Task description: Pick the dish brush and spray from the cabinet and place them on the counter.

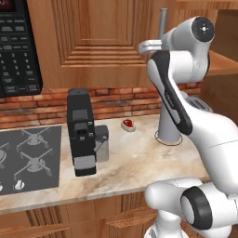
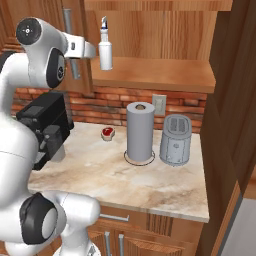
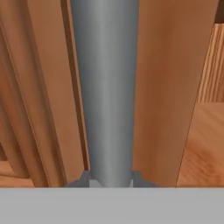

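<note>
The cabinet (image 2: 165, 35) is seen with its right side open, so that the wooden shelf (image 2: 160, 75) inside is laid bare. The landmark for all places is the grey paper towel roll (image 2: 139, 131), which stands upright on the beige-pink marbled worktop (image 2: 150, 182).

The spray (image 2: 105, 47) is seen standing upright on the shelf, above the paper towel roll and somewhat to its left, near the shelf's left end. The dish brush cannot be made out in any picture.

In the hand view, the long grey bar handle (image 3: 105, 87) of the cabinet door (image 3: 162, 87) is seen running up between the two dark finger tips, and the jaws are clamped on it from both sides; the gripper (image 3: 111, 180) is pressed close to the door edge. In the right base view, the hand is held high, up and to the left of the paper towel roll, at the door handle just left of the spray.

A grey toaster (image 2: 175, 140) is stood just right of the paper towel roll. A small red object (image 2: 107, 132) lies on the worktop to the roll's left, near the brick wall. Further left, a black coffee machine (image 1: 82, 132) is stood, and beyond it a grey cooktop (image 1: 28, 158) is set into the worktop.
</note>
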You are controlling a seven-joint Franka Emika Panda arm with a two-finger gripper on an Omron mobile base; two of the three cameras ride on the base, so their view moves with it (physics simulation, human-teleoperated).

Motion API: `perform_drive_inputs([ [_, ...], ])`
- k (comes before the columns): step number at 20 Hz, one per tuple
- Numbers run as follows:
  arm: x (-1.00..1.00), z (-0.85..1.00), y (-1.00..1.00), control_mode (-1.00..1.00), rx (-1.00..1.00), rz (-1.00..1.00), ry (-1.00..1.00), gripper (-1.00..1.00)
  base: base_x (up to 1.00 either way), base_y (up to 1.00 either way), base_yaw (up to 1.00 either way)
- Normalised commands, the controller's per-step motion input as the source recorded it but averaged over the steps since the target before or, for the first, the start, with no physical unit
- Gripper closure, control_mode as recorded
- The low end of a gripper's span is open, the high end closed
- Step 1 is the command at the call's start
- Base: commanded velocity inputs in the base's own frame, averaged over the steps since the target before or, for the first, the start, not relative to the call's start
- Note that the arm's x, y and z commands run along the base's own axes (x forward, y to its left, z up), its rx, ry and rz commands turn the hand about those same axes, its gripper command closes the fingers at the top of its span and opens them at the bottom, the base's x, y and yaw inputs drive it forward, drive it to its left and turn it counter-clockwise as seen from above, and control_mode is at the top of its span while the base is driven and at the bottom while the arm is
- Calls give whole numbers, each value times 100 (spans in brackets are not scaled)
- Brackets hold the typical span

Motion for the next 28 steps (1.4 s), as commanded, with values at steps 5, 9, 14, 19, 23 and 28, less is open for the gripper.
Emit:
perform_drive_inputs([
  [5,-34,-3,11,-100,-1,-6,4,100,0,0,0],
  [9,-32,-18,17,-100,0,-3,0,100,0,0,0],
  [14,-35,-26,14,-100,0,-3,-6,100,0,0,0],
  [19,-43,-24,11,-100,0,-2,-10,100,0,0,0],
  [23,-54,-23,13,-100,0,-3,-12,100,0,0,0],
  [28,-59,-15,13,-100,0,-3,-3,100,0,0,0],
])
